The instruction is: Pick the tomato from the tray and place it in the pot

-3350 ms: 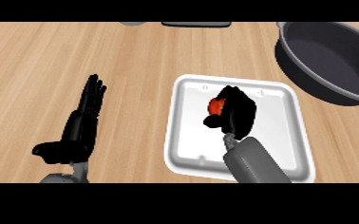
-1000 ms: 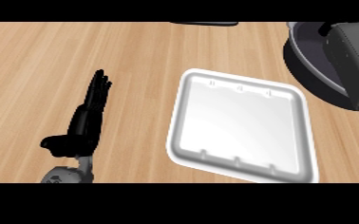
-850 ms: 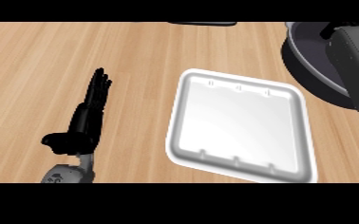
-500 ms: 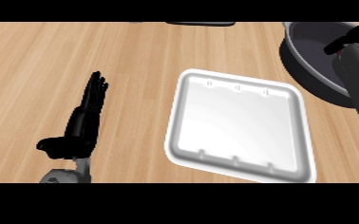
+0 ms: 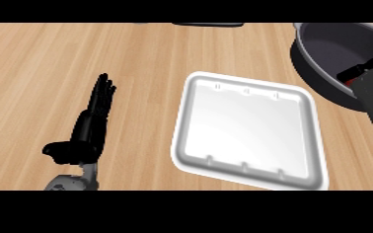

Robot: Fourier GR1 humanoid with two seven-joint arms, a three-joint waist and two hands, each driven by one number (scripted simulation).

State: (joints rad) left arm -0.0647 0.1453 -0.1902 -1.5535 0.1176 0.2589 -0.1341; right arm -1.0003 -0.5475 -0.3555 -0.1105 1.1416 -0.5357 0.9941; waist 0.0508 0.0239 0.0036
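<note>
- White tray (image 5: 247, 128) sits on the wooden counter (image 5: 109, 54), nothing lying in it; the pick looks done.
- Dark pot (image 5: 320, 49) at upper right, partly cut off by the frame edge, just beside the tray's far right corner.
- Right hand (image 5: 355, 73) barely shows: a black sliver at the right edge, over the pot's inside wall. Can't tell if its fingers are curled or spread.
- Small red patch at the right edge, just below that black sliver, is probably the tomato (image 5: 354, 80). It's over the pot's interior near the rim; can't tell whether it is held or already resting inside.
- Left hand (image 5: 91, 123) lies at the left of the counter, fingers straight and together, holding nothing, well apart from tray and pot. Resting.
- Progress judgement: late stage. The tomato is out of the tray and at the pot; what's left is the release into the pot (if not done) and pulling the hand clear.
- Versus 3.4 s ago: back then the right hand was down in the tray, wrapped round the tomato; now the tray is bare and that hand has gone off to the pot.
- Versus 0.5 s ago: tray unchanged, left hand nearly unchanged; the black bit over the pot sits lower and nearer the frame edge, and red now shows.
</note>
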